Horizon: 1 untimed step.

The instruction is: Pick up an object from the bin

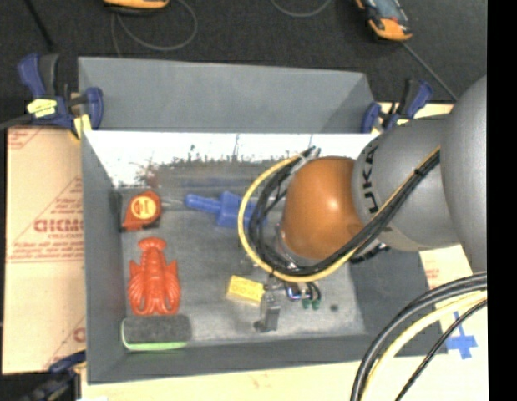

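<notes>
Arm (433, 190): thick rounded links, silver-grey metal finish. Black lettering (368, 182) on the link nearest the wrist, the letters "UKA" readable. Wrist under a smooth, glossy orange cover (321, 207), dome-shaped. Cables (250, 215), one yellow and several black, loop round the cover's left and lower side and run back along the arm. Below the cover a small dark grey pincer (269, 314), with blue and green bits beside it.
</notes>
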{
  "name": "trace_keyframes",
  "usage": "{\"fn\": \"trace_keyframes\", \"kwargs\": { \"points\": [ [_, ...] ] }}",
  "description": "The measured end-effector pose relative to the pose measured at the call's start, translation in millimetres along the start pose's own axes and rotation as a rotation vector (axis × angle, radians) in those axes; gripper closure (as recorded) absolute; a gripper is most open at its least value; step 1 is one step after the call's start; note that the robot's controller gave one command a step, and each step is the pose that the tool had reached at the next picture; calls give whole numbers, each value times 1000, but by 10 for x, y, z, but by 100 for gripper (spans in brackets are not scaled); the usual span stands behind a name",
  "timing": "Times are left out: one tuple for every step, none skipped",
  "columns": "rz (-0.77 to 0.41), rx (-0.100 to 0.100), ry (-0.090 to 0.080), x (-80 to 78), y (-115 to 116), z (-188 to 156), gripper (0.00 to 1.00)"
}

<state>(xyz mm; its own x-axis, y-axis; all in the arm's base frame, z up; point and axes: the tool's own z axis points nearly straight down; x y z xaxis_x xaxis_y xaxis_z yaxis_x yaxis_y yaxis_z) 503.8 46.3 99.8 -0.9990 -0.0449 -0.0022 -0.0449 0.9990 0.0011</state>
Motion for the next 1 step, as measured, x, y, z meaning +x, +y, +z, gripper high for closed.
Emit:
{"fn": "trace_keyframes", "kwargs": {
  "points": [
    [-12,0,-2,-100,43,233,100]
  ]
}}
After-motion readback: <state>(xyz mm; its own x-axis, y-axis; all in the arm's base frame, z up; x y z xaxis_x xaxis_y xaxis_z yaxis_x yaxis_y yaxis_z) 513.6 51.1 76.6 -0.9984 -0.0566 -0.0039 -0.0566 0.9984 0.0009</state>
